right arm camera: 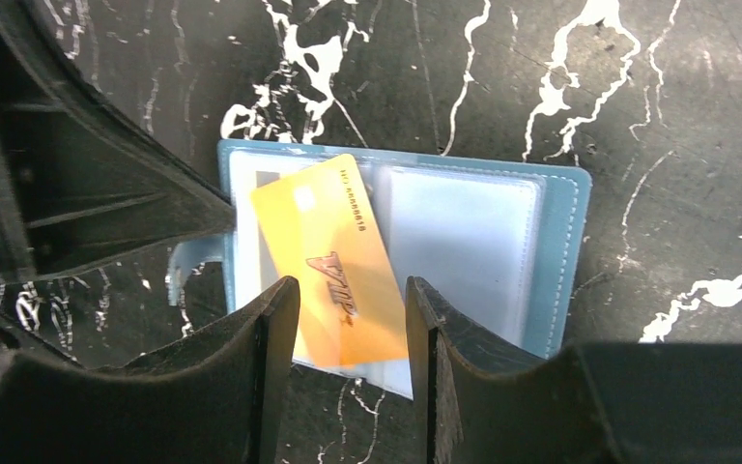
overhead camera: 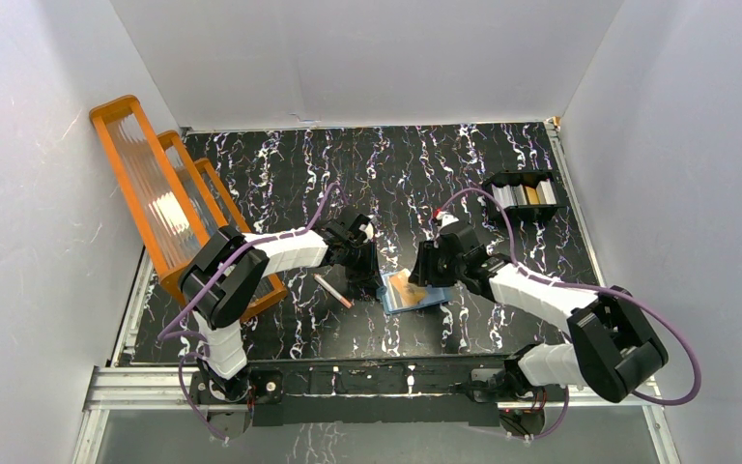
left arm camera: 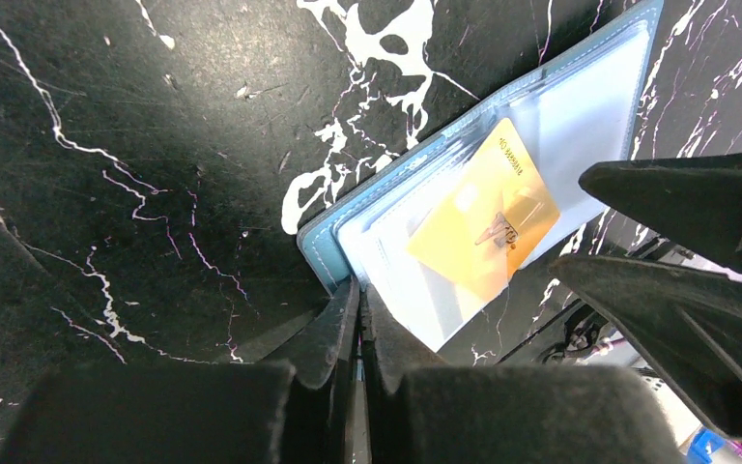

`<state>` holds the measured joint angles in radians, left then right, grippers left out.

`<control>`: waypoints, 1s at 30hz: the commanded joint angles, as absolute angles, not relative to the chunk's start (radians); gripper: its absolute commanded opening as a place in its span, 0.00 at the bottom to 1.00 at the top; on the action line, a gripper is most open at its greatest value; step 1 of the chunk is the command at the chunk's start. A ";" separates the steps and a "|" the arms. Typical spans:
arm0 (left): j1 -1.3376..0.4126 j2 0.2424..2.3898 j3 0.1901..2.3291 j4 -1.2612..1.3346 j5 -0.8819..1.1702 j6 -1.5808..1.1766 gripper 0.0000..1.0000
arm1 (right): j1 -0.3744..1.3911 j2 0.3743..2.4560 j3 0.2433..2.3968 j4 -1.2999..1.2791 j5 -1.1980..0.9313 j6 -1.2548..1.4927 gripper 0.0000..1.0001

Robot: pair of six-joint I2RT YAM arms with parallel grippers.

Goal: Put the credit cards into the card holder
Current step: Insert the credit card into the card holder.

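The teal card holder (overhead camera: 415, 293) lies open on the black marbled table, its light-blue inner side with clear pockets (right arm camera: 464, 242) facing up. An orange-gold credit card (right arm camera: 324, 256) lies tilted across one page (left arm camera: 478, 227). My right gripper (right arm camera: 353, 300) is open, its fingers standing astride the card's near end; I cannot tell whether they touch it. My left gripper (left arm camera: 359, 290) is shut, its tips set against the holder's edge beside the snap tab (right arm camera: 188, 266). In the top view the two grippers (overhead camera: 362, 275) (overhead camera: 427, 269) flank the holder.
A thin pink stick (overhead camera: 332, 290) lies just left of the holder. A big orange ribbed rack (overhead camera: 169, 208) leans at the left wall. A black compartmented tray (overhead camera: 525, 193) with silver and gold cards stands at the back right.
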<state>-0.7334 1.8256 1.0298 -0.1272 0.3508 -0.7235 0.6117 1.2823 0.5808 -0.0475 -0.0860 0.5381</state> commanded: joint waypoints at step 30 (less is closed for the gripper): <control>-0.756 1.866 0.996 -0.159 0.307 -0.761 0.00 | 0.620 1.213 0.521 -0.045 -0.034 0.560 0.55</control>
<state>-0.7433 1.8282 1.0237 -0.1093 0.3397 -0.7685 0.6174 1.2331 0.4911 -0.0086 -0.1120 0.6224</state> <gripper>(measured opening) 0.008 0.546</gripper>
